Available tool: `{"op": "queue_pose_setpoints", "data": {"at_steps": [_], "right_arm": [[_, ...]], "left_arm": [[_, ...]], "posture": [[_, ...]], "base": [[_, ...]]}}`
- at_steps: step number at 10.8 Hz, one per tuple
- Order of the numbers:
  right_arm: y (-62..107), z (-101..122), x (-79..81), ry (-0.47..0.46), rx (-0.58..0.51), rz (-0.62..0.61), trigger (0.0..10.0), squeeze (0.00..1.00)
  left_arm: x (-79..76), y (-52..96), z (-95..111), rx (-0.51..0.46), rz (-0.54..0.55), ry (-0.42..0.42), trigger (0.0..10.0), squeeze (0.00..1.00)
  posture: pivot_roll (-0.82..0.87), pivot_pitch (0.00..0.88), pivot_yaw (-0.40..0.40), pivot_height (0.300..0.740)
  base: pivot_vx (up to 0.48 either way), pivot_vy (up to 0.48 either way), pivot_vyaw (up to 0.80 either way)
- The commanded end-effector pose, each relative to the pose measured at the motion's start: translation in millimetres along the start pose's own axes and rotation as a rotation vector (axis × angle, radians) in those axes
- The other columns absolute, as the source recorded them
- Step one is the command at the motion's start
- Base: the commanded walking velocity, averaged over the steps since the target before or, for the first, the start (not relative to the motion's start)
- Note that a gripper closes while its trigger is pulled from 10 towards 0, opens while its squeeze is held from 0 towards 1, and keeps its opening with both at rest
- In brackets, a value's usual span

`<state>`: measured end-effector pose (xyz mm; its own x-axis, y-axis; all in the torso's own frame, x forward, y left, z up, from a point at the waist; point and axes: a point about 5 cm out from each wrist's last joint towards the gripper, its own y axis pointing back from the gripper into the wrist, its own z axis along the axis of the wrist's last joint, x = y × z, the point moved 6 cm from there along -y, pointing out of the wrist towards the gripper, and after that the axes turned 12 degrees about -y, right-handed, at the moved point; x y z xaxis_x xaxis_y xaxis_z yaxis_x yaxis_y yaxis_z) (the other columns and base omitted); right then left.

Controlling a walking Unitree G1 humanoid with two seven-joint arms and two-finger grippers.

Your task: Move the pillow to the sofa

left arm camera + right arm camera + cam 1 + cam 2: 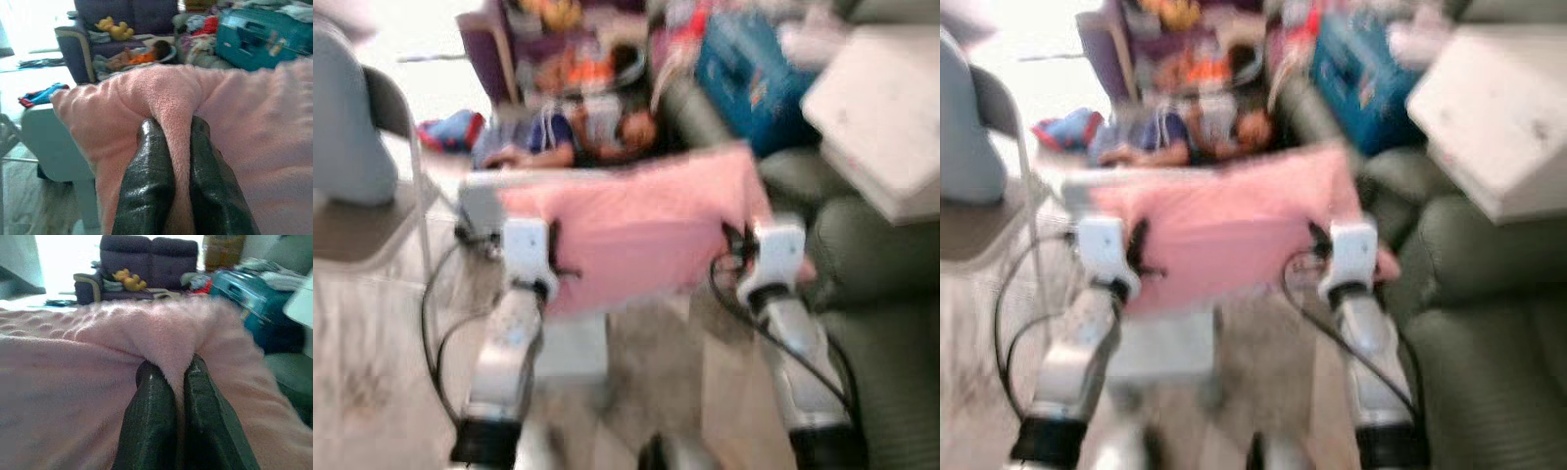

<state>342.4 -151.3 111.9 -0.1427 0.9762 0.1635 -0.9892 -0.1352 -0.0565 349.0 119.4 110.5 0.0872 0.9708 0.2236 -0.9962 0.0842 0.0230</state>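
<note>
Two grippers hold the pink pillow (636,235) off the floor: we see the left gripper (171,142) pinched on a fold at one end and the right gripper (171,374) pinched on a fold at the other. Right of the pillow lies the green sofa (881,294), its near cushion bare. Left of the pillow stands a chair (372,196). Beyond the pillow, a teal suitcase (264,34) sits closed.
</note>
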Motion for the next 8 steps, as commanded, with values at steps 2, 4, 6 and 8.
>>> {"op": "queue_pose_setpoints", "data": {"at_steps": [2, 4, 6, 8], "right_arm": [[-3.2, 6.3, 3.3, -0.007, -0.021, 0.005, 10.0, 0.0], [-4.1, 4.4, 2.2, 0.001, -0.012, 0.001, 10.0, 0.0], [-7.3, 3.9, 2.0, 0.009, -0.006, -0.002, 10.0, 0.0], [-10.1, 4.3, 1.7, 0.008, -0.003, -0.007, 10.0, 0.0]], "left_arm": [[4.1, -1.8, 5.2, -0.015, 0.007, -0.006, 10.0, 0.0], [4.5, -1.8, 5.2, -0.017, 0.008, -0.007, 10.0, 0.0], [5.4, -5.5, 10.5, -0.034, 0.004, 0.001, 10.0, 0.0], [7.9, -7.6, 12.7, -0.039, 0.007, 0.002, 10.0, 0.0]], "posture": [[-0.05, 0.045, -0.03, 0.74], [-0.05, 0.045, -0.029, 0.74], [-0.05, 0.051, -0.025, 0.74], [-0.05, 0.057, -0.023, 0.74]], "base": [[-0.126, 0.0, 0.0], [0.0, 0.0, 0.0], [0.0, 0.0, 0.0], [0.0, 0.0, -0.8]]}}
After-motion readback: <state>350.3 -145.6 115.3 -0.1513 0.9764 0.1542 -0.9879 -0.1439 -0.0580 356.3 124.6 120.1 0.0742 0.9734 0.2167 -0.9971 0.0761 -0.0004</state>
